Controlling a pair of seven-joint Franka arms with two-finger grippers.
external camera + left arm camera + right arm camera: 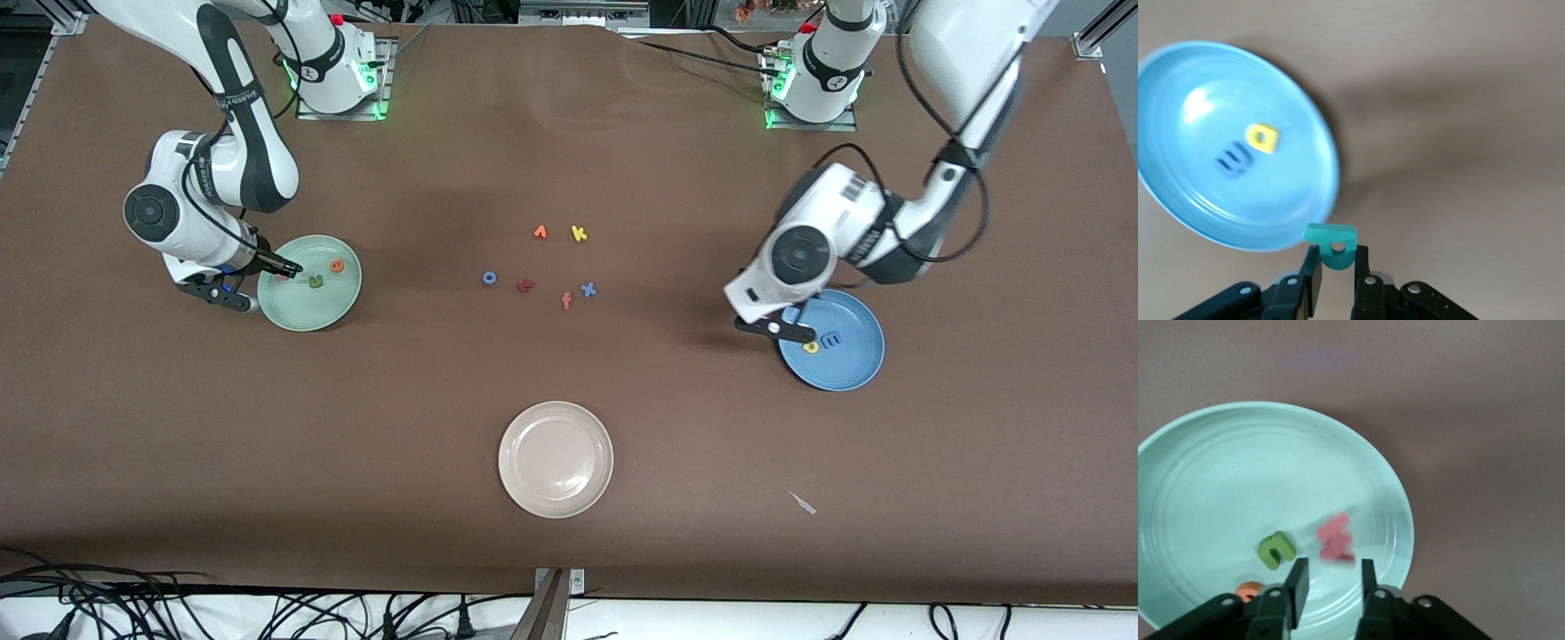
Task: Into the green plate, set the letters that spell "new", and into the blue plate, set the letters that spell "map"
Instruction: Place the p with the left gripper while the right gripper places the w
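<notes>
Teal "p" (1331, 244) pinched upright in left pincer (1335, 270) over blue plate (1178, 220) rim, right pincer (1331, 577) parted, empty

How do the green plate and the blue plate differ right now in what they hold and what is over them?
The green plate holds three letters: green, orange and pinkish-red; the blue plate holds two, blue and yellow. The right hand over the green plate is open and empty; the left hand, at the blue plate's rim, grips a teal letter. Both plates are round and alike in size.

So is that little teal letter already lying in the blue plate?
No, the teal letter is pinched between the fingers of the left tool, near the blue plate rim.
</notes>
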